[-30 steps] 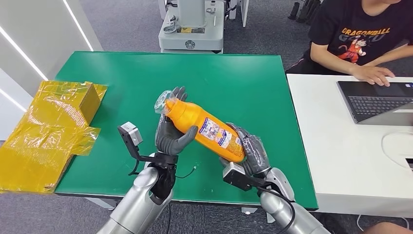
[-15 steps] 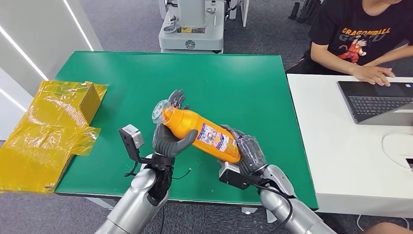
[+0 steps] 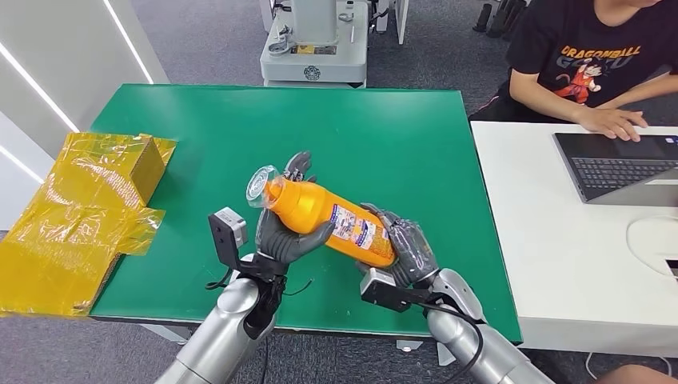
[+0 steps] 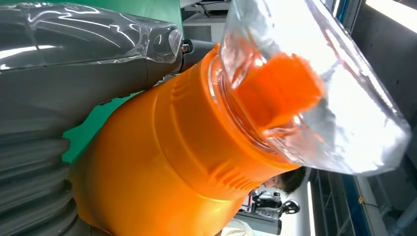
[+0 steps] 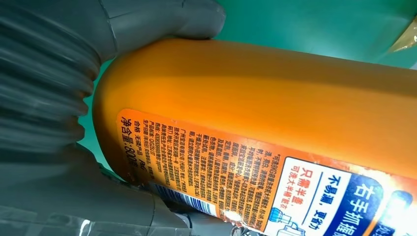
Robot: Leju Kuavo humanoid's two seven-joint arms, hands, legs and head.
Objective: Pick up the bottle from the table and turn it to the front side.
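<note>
— Orange plastic, that's what I have: the bottle (image 3: pixel 326 218) lies on its side in the air above the green table (image 3: pixel 400 136), carried between both my hands, its clear cap (image 3: pixel 260 185) pointing toward ten o'clock and its base toward four o'clock.

— How are your hands set on it?

— My left hand (image 3: pixel 289 232) cups the shoulder end from beneath, thumb wrapped over the front of the body, fingers (image 3: pixel 297 166) rising behind the neck. My right hand (image 3: pixel 406 248) grips the base end, fingers curled round the bottom. In my left wrist view the cap is see-through over an orange spout (image 4: pixel 278 88); in my right wrist view the printed label (image 5: pixel 275 189) faces the camera.

— Anything else about?

— Crumpled yellow wrapping (image 3: pixel 76 212) hangs over the table's edge at nine o'clock. At two o'clock a person (image 3: pixel 596 60) in a black shirt sits at a white desk (image 3: pixel 552 264) with a hand on a laptop (image 3: pixel 620 164).
</note>
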